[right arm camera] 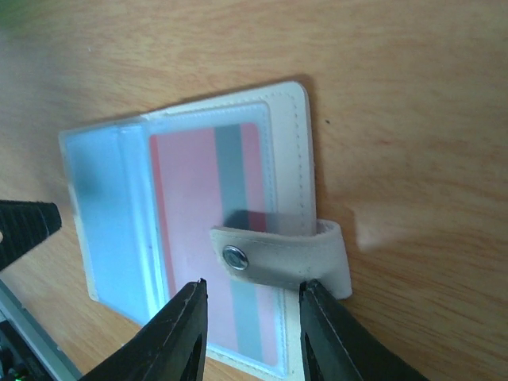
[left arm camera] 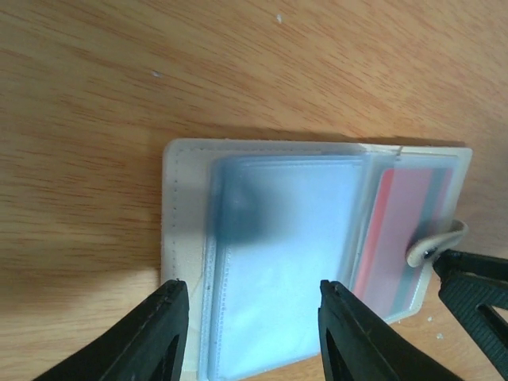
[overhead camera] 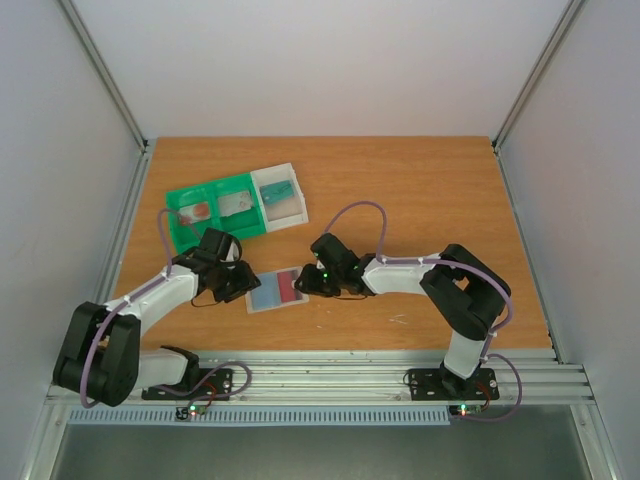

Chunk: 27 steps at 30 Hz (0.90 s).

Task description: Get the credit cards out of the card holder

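Card holder (overhead camera: 278, 290) lay open on the table (overhead camera: 420, 190) between both arms, its red card (right arm camera: 190, 206) on the right arm's side. Left pincer (left arm camera: 252, 309) hung spread over the bluish pocket. Right pincer (right arm camera: 252, 305) straddled the tab (right arm camera: 278, 258), jaws part-spread; whether it was pinching the tab, I could not tell.

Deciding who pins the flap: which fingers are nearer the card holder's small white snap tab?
Right. The right fingers flank the small white snap tab; the left fingers are at the opposite, blue-pocket side of the pale blue-grey card holder.
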### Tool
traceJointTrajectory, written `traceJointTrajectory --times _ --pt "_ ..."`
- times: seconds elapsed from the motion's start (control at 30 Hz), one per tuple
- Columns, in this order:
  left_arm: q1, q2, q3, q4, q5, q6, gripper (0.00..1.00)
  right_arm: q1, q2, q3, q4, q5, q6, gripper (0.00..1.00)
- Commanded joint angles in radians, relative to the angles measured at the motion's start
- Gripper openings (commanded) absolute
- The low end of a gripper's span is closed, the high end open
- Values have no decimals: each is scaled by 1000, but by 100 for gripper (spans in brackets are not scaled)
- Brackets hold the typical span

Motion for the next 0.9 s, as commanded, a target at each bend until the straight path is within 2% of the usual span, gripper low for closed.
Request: traceJointTrajectory --times 0.0,0.3,0.6,0.87 --pt "1 15 -8 11 -43 13 45 11 -26 -30 4 7 -5 34" --pt "0 60 -35 77 14 10 26 26 0 -12 4 21 -5 35" --pt "1 72 -49 99 42 9 23 26 27 2 38 -4 2 37" --pt "1 77 -44 100 44 13 23 37 -40 2 -16 15 -7 37"
